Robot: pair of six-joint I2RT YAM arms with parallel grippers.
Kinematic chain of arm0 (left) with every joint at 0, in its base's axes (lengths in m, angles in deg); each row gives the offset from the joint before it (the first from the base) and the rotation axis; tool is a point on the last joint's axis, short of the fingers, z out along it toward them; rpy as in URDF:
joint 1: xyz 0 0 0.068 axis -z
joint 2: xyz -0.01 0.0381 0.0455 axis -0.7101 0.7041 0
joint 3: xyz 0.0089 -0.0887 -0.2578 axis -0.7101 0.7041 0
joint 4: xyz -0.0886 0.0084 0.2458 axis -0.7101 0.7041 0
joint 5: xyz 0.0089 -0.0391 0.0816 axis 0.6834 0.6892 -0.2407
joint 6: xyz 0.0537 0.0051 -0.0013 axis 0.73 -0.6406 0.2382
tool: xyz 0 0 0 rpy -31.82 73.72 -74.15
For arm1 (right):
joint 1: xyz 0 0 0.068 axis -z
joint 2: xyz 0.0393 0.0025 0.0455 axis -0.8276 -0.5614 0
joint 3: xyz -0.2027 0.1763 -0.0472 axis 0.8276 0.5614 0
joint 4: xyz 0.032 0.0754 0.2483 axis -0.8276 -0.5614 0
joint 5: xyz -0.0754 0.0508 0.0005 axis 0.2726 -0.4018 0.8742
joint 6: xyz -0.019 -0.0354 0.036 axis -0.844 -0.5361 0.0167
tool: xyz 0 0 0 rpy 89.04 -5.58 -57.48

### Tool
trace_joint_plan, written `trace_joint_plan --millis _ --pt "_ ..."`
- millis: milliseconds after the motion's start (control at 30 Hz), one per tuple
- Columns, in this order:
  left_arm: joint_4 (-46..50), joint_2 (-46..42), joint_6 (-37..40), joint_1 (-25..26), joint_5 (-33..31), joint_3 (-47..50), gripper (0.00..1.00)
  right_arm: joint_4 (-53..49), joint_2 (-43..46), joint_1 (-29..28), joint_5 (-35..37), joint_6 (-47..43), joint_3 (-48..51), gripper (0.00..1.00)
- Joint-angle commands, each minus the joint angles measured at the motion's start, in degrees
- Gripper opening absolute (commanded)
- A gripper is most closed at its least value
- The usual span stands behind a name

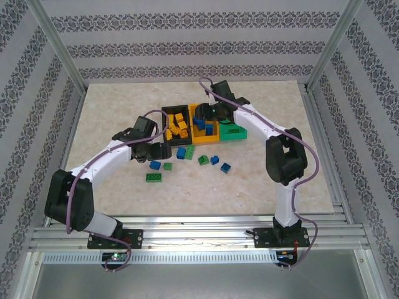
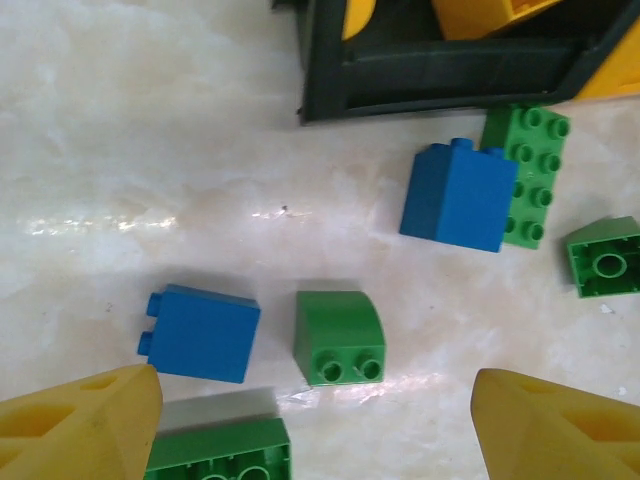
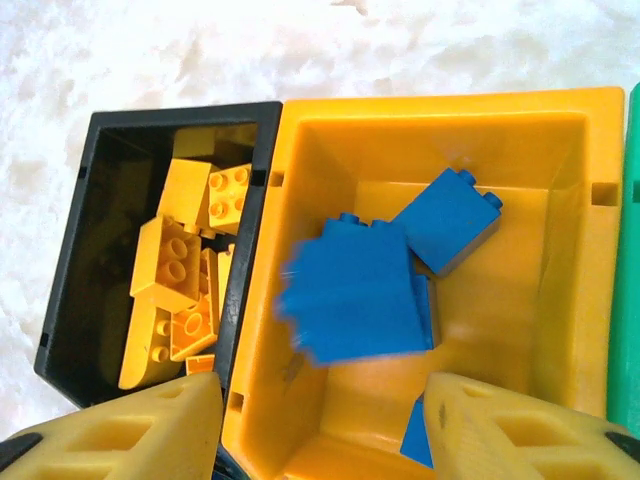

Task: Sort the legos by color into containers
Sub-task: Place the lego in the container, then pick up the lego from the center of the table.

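Blue lego, in release: one blue lego (image 3: 350, 300) shows smeared inside the orange bin (image 3: 560, 130), just beyond my right gripper (image 3: 320, 392). I judge it dropping free, not held.
Right gripper: fingers apart, clamped on nothing.
Orange bin contents: more blue pieces, one resting clear at the far side (image 3: 448, 218).
Black bin (image 3: 70, 300): holds yellow legos (image 3: 175, 260); its wall touches the orange bin's left wall.
Green bin (image 3: 630, 300): only its edge seen, just right of the orange bin.
Loose legos: blue and green pieces lie on the table (image 1: 112, 106), near side of the bins.
Deciding relation: the curved green lego (image 2: 340, 338) lies straight ahead of my left gripper (image 2: 315, 388), centred between its fingers. It is near square, so it has no marked long axis. A second blue lego (image 2: 200, 333) sits just ahead of the left finger.
Left gripper: fingers wide apart, empty.
Nearer arm: the left, in my judgement; the right is over the bins.
Left arm (image 1: 93, 165): elbow bent, wrist pitched down low over the loose pieces.
Right arm (image 1: 268, 128): arched inward, wrist pointing down into the orange bin.
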Motion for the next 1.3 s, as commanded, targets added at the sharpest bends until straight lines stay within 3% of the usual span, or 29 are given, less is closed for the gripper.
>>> trace_joint_plan --millis 0,200,633,800,1033,1267 --pt "2.81 2.08 0.09 -1.2 0.71 -0.06 0.81 -1.87 3.6 0.27 -1.15 -2.01 3.15 0.58" --pt "3.06 7.16 0.95 -1.25 1.32 -0.81 0.8 -2.67 7.09 0.19 -1.91 -3.13 6.42 0.59" --pt "5.76 15.86 5.01 -1.64 -5.87 -3.21 0.74 -0.7 24.7 -0.43 0.23 -1.54 29.07 0.59" --pt "5.03 16.8 5.2 -2.22 -5.22 -3.51 0.72 -0.87 28.81 -0.28 2.09 -0.98 35.56 0.59" --pt "4.24 18.26 5.0 -3.57 -5.55 -1.94 0.66 -0.26 31.49 0.28 3.22 0.12 40.85 0.59" --pt "2.67 18.51 4.8 -3.95 -4.22 -0.39 0.53 -0.87 31.91 1.04 4.47 0.22 42.34 0.59"
